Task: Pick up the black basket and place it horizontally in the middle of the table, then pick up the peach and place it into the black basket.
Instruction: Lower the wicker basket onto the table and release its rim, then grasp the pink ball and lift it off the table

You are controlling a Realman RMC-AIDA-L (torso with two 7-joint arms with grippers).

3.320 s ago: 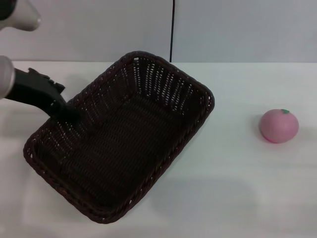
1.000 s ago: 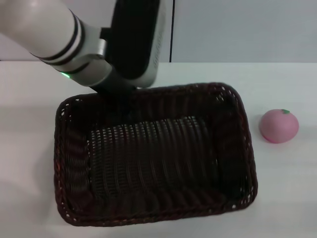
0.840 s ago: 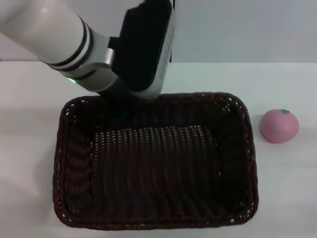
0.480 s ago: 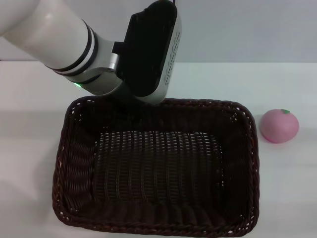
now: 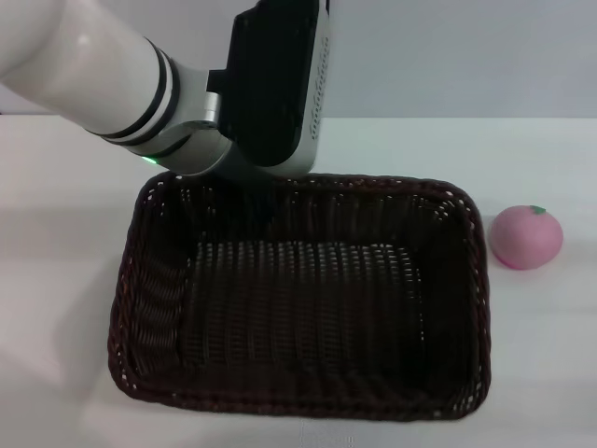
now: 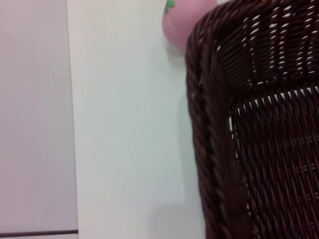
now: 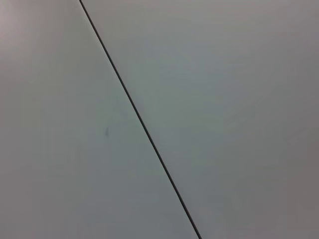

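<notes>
Fingers: hidden behind the wrist housing in the head view and out of the left wrist view; open or closed cannot be told.
Head view, left gripper: down at the basket's far rim, toward its left end; contact not visible.
Head view, left arm: reaching in from the upper left; smooth white cylindrical forearm with black bands, then a glossy black boxy wrist housing tilted downward.
Head view, black basket: rectangular, rounded corners, very dark woven wicker, braided rim, openwork sides letting light through; long side lying across the view, near the middle of the table.
Head view, peach: small, round, matte pink, tiny green leaf mark on top; on the table just beside the basket's right end, apart from it.
Head view, table: flat, plain white.
Left wrist view: close on a rounded basket corner, thick braid and tight ribbed floor; peach partly hidden beyond the rim.
Right wrist view: only a plain grey surface crossed by a thin dark line; right gripper unseen.
</notes>
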